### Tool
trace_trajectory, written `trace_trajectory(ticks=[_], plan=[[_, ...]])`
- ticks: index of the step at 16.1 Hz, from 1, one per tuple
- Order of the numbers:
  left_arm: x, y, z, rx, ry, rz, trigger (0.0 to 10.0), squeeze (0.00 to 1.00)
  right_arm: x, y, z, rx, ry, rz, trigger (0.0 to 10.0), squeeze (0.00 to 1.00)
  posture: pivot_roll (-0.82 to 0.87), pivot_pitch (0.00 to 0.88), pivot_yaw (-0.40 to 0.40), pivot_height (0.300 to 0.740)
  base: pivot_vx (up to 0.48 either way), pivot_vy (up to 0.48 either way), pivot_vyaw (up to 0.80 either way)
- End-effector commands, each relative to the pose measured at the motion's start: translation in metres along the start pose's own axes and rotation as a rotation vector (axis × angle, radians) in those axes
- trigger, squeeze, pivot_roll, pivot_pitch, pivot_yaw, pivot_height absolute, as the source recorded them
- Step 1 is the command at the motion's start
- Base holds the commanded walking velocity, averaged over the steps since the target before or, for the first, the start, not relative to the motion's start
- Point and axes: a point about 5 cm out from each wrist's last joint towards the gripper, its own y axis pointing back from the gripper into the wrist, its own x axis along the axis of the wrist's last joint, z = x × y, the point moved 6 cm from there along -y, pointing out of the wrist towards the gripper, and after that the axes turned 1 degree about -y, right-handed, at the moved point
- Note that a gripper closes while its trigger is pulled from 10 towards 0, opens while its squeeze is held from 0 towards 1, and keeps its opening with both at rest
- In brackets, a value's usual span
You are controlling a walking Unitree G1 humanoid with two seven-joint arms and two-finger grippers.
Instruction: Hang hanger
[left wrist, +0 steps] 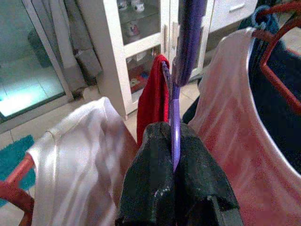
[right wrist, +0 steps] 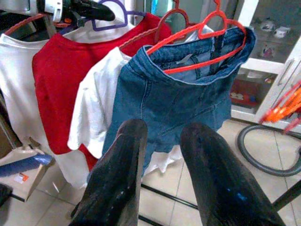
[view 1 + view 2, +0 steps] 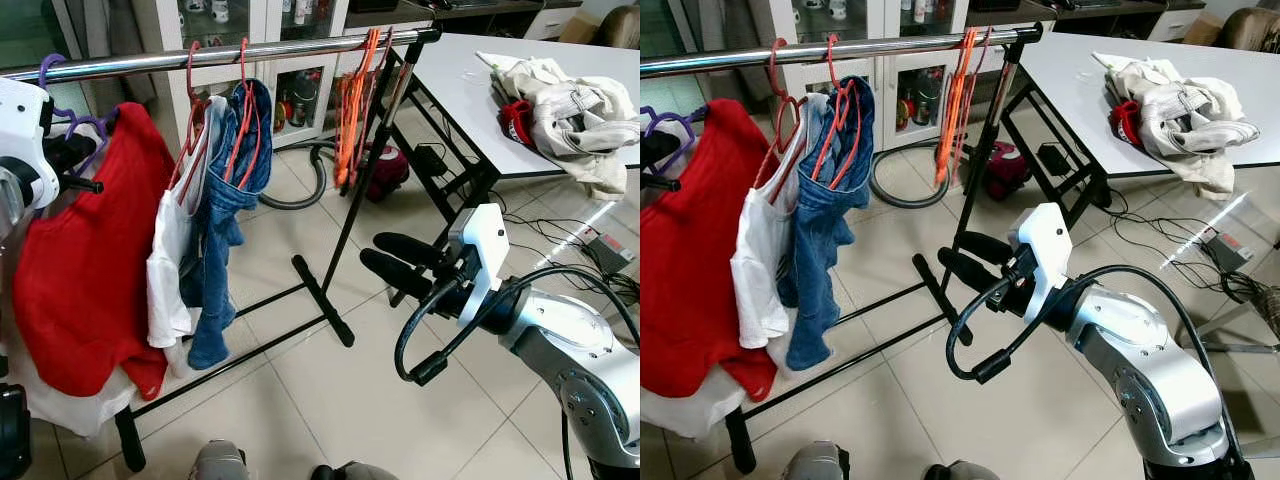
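A chrome rail point(image 3: 200, 58) crosses the top of the frame, bearing a red shirt point(image 3: 85, 270), a white top point(image 3: 170, 270), jeans point(image 3: 225, 220) and orange hangers point(image 3: 352, 105). At upper right, a white table point(image 3: 470, 85) holds crumpled clothes point(image 3: 565, 115).

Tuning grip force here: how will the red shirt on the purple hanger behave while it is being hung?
The red shirt drapes in loose folds, so it is probably floppy and will swing. The purple hanger looks thin, likely light, perhaps slippery; the left end effector pinches it shut.

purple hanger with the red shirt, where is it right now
The purple hanger is at the robot's far left by the silver rail, pinched in the left gripper, its red shirt hanging beside the white shirt.
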Motion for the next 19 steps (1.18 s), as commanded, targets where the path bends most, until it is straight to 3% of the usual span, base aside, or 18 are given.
trace_trajectory(ticks=[1, 3, 4, 8, 9, 12, 14, 17, 18, 19], plan=[[0.024, 0.005, 0.005, -0.011, -0.016, 0.097, 0.0, 0.0, 0.003, 0.003, 0.003, -0.018, 0.024, 0.012, 10.0, 0.0, 0.04, 0.049, -0.134, 0.74, 0.0, 0.0, 0.0], [0.037, 0.015, 0.012, -0.007, -0.011, 0.19, 0.0, 0.0, 0.006, 0.002, 0.005, -0.048, 0.03, 0.036, 10.0, 0.0, 0.04, 0.05, -0.12, 0.74, 0.0, 0.0, 0.0], [0.04, 0.025, 0.011, 0.059, -0.021, 0.232, 0.0, 0.0, 0.008, 0.001, 0.006, -0.066, 0.025, 0.055, 10.0, 0.0, 0.04, 0.055, -0.11, 0.74, 0.0, 0.0, 0.0], [0.04, 0.05, 0.015, 0.138, 0.012, 0.327, 0.0, 0.0, 0.007, 0.0, 0.007, -0.077, 0.014, 0.069, 10.0, 0.0, 0.06, 0.068, -0.108, 0.74, 0.0, 0.0, 0.0], [0.024, 0.063, 0.019, 0.175, 0.005, 0.316, 0.0, 0.0, 0.004, -0.002, 0.002, -0.051, 0.005, 0.06, 10.0, 0.0, 0.06, 0.069, -0.107, 0.74, 0.0, 0.0, 0.0], [0.007, 0.075, 0.029, 0.189, -0.004, 0.3, 0.0, 0.0, 0.0, -0.004, -0.003, -0.02, -0.003, 0.044, 10.0, 0.0, 0.08, 0.079, -0.109, 0.74, 0.0, 0.0, 0.0], [-0.029, 0.09, 0.05, 0.181, -0.036, 0.168, 0.0, 0.0, -0.008, -0.004, -0.006, -0.001, -0.008, 0.015, 10.0, 0.0, 0.09, 0.087, -0.11, 0.74, 0.0, 0.0, 0.0], [-0.054, 0.109, 0.053, 0.278, -0.02, 0.128, 0.0, 0.0, -0.014, -0.005, -0.005, -0.014, -0.028, 0.004, 10.0, 0.0, 0.1, 0.094, -0.104, 0.74, 0.0, 0.0, 0.0], [-0.054, 0.109, 0.053, 0.278, -0.02, 0.128, 0.0, 0.0, -0.014, -0.005, -0.005, -0.014, -0.028, 0.004, 10.0, 0.0, 0.1, 0.094, -0.104, 0.74, 0.0, 0.0, 0.0], [-0.07, 0.116, 0.054, 0.301, 0.014, 0.097, 0.0, 0.0, -0.019, -0.004, -0.004, -0.024, -0.036, -0.012, 10.0, 0.0, 0.11, 0.093, -0.105, 0.74, 0.0, 0.0, 0.0]])
